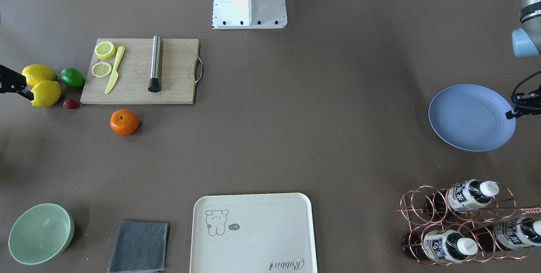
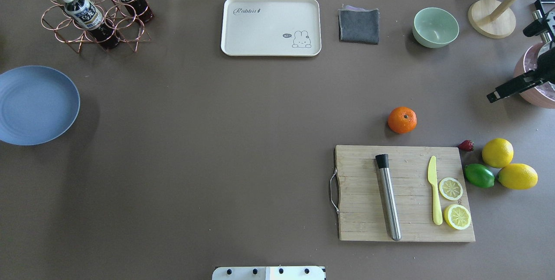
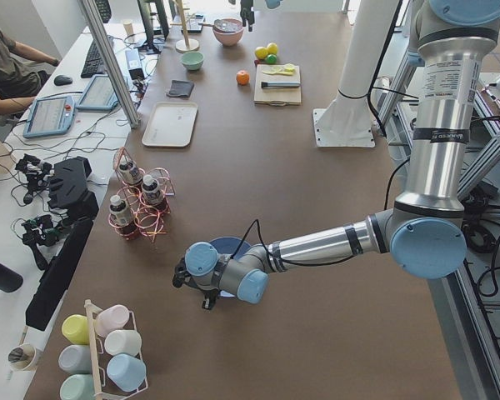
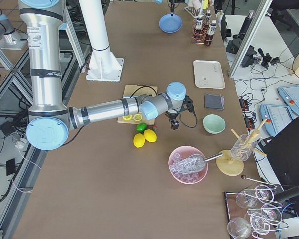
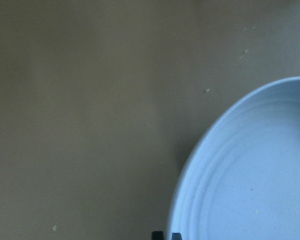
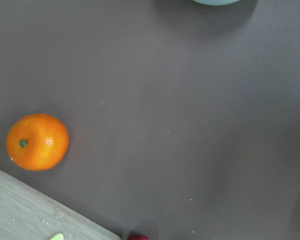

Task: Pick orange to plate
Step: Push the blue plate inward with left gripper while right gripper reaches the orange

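Overhead, the orange (image 2: 402,120) sat on the table just beside the cutting board (image 2: 412,197), with the right gripper (image 2: 494,96) near it on the outboard side and the plate (image 2: 34,104) far left. Front-facing, the left gripper (image 1: 512,114) hung at the plate's rim, so the right arm was judged nearer the fruit. Neither wrist view showed enough to tell how wide either gripper stood.

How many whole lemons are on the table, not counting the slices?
2. Both sit past the cutting board's end on the robot's right: one lemon near the strawberry, the other lemon beside the lime. None seems hidden.
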You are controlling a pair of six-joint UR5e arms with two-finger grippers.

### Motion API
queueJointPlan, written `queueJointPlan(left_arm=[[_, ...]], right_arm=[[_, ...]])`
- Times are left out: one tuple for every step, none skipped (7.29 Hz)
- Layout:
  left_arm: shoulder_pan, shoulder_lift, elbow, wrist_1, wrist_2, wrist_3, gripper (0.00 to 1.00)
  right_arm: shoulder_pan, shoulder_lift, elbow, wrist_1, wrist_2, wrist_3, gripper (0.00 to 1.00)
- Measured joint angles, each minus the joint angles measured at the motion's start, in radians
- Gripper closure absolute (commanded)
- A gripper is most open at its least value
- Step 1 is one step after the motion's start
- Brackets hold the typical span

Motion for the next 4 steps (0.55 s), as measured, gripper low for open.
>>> queueJointPlan(left_arm=[[0.061, 0.003, -0.109, 0.006, -0.005, -0.170, 1.00], [0.140, 0.001, -0.213, 0.008, 0.002, -0.351, 1.00], [0.234, -0.011, -0.297, 0.008, 0.035, -0.518, 1.00], [0.336, -0.048, -0.348, 0.008, 0.094, -0.666, 1.00]], right_arm=[[-0.053, 0.044, -0.001, 0.000, -0.030, 0.088, 0.00], [-0.115, 0.089, -0.002, 0.000, -0.077, 0.179, 0.00], [-0.175, 0.127, -0.007, -0.001, -0.131, 0.245, 0.00], [-0.219, 0.155, -0.019, -0.001, -0.171, 0.278, 0.00]])
